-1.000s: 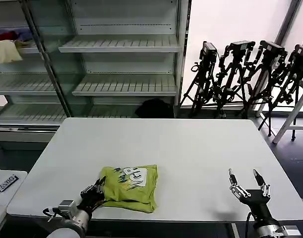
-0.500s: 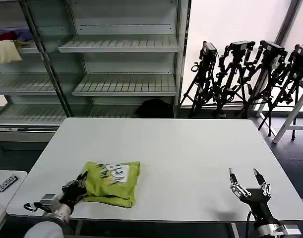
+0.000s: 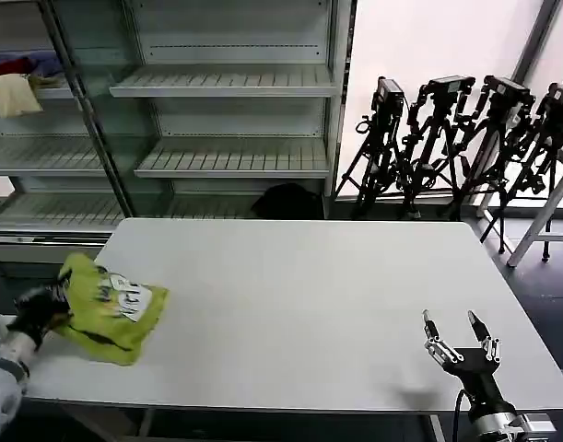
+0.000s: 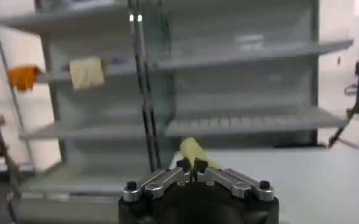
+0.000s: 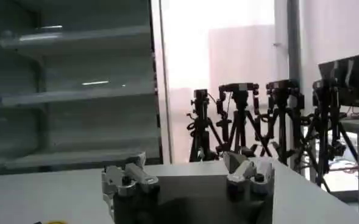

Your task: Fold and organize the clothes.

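The left gripper [image 3: 43, 304] covers one end of the folded T-shirt [image 3: 111, 308]. The white print on the T-shirt is too crumpled to read.

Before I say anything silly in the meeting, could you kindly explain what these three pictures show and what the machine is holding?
This is a two-armed robot with a pincer-like gripper on each arm. The wide picture is from its head camera, looking down at a white table. The other two come from cameras on its wrists. The left gripper, at the table's left edge, is clamped on a folded lime T-shirt with a white print; the left wrist view shows a bit of that fabric pinched between shut fingers. The right gripper waits open near the table's front right, holding nothing.
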You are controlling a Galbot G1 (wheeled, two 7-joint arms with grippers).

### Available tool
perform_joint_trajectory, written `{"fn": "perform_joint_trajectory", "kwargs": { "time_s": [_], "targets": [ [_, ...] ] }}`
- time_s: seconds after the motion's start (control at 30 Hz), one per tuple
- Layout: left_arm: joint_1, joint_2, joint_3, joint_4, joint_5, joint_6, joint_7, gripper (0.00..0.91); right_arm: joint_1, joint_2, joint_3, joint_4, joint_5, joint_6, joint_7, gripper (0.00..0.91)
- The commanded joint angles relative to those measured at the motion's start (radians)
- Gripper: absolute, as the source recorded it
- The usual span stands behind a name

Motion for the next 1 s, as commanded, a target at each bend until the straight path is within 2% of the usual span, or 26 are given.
{"fn": "perform_joint_trajectory", "kwargs": {
  "time_s": [0.03, 0.07, 0.1, 0.17, 0.2, 0.23, 0.3, 0.4, 0.57, 0.63, 0.67, 0.83, 1.0],
  "targets": [
    [-0.177, 0.019, 0.246, -0.285, -0.092, 0.069, -0.004, 0.000, -0.009, 0.003, 0.004, -0.002, 0.000, 0.004, -0.001, 0.907],
    [-0.177, -0.014, 0.321, -0.280, -0.057, 0.060, 0.001, 0.000, -0.010, 0.003, 0.004, -0.004, 0.000, 0.006, 0.000, 0.907],
    [-0.161, -0.065, 0.458, -0.248, 0.020, 0.011, 0.022, 0.000, -0.012, 0.004, 0.003, -0.008, -0.001, 0.008, 0.000, 0.907],
    [-0.146, -0.114, 0.590, -0.165, 0.130, -0.032, 0.036, 0.000, -0.013, 0.004, 0.003, -0.008, -0.001, 0.008, 0.001, 0.907],
    [-0.141, -0.164, 0.712, -0.110, 0.206, -0.063, 0.038, 0.000, -0.015, 0.004, 0.005, -0.005, -0.002, 0.008, 0.000, 0.907],
    [-0.146, -0.200, 0.760, -0.005, 0.250, -0.096, 0.042, 0.000, -0.018, 0.003, 0.010, 0.001, -0.002, 0.007, 0.000, 0.907],
    [-0.166, -0.244, 0.816, 0.102, 0.311, -0.172, 0.064, 0.000, -0.025, 0.001, 0.018, 0.008, -0.001, 0.006, -0.001, 0.907],
    [-0.199, -0.287, 0.859, 0.181, 0.315, -0.221, 0.075, 0.000, -0.028, -0.001, 0.023, 0.007, 0.001, 0.008, -0.001, 0.907],
    [-0.265, -0.273, 0.853, 0.115, 0.254, -0.195, 0.038, 0.000, -0.028, 0.004, 0.018, 0.005, -0.002, 0.010, -0.002, 0.907],
    [-0.288, -0.262, 0.839, 0.100, 0.236, -0.184, 0.022, 0.040, -0.025, 0.005, 0.015, 0.006, -0.003, 0.010, -0.002, 0.907],
    [-0.303, -0.257, 0.832, 0.097, 0.243, -0.182, 0.005, 0.907, -0.025, 0.005, 0.013, 0.007, -0.005, 0.010, -0.003, 0.907],
    [-0.314, -0.229, 0.793, 0.070, 0.293, -0.153, -0.028, 0.907, -0.024, 0.004, 0.013, 0.010, -0.011, 0.008, -0.003, 0.907],
    [-0.307, -0.184, 0.754, -0.061, 0.339, -0.086, -0.077, 0.907, 0.009, 0.003, -0.004, 0.016, -0.010, -0.034, -0.008, 0.907]
  ]
}}
